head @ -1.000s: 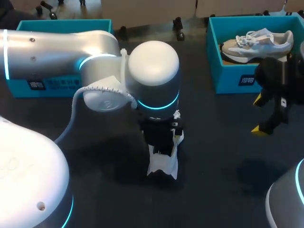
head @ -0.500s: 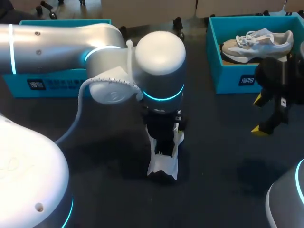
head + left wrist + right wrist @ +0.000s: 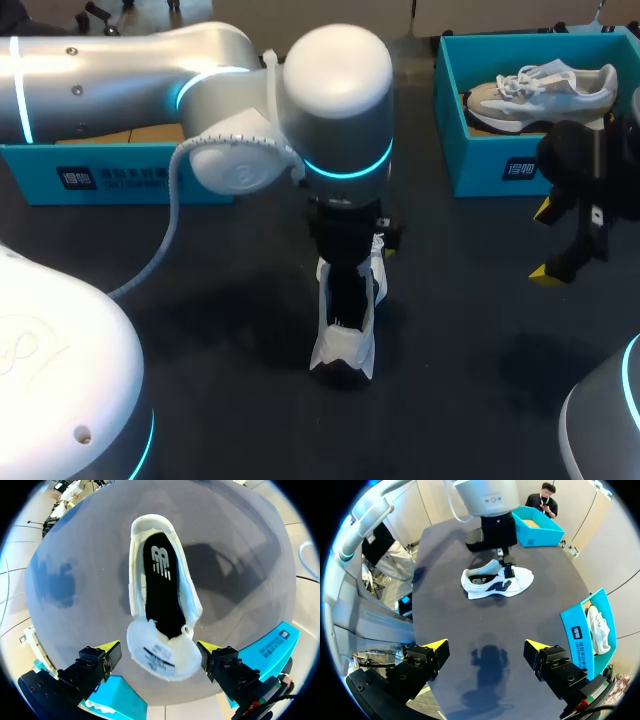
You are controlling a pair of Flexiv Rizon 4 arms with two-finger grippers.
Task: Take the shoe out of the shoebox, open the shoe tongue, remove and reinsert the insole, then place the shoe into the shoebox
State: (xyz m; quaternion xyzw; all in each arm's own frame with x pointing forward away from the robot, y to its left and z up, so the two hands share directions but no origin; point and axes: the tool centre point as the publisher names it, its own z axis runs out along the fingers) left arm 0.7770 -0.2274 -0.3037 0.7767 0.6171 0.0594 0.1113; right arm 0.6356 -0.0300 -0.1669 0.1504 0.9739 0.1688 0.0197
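At table centre sits the shoe [image 3: 345, 350], tongue [image 3: 160, 652] folded out, black insole [image 3: 162, 590] inside. The left gripper [image 3: 159, 647] hangs directly above, jaws wide. The right gripper [image 3: 487, 645], equally wide, hangs at three o'clock, with the shoebox [image 3: 470, 165] at one o'clock. Probably best to pinch the insole's heel edge and lift slowly.

A white mesh sneaker [image 3: 186, 587] lies on the dark grey surface [image 3: 240, 575], its opening facing up and showing a black insole [image 3: 162, 597]. Its white tongue [image 3: 161, 655] is folded outward, lying between the wide-spread, yellow-tipped jaws. Teal cardboard boxes [image 3: 272, 645] sit behind each finger.
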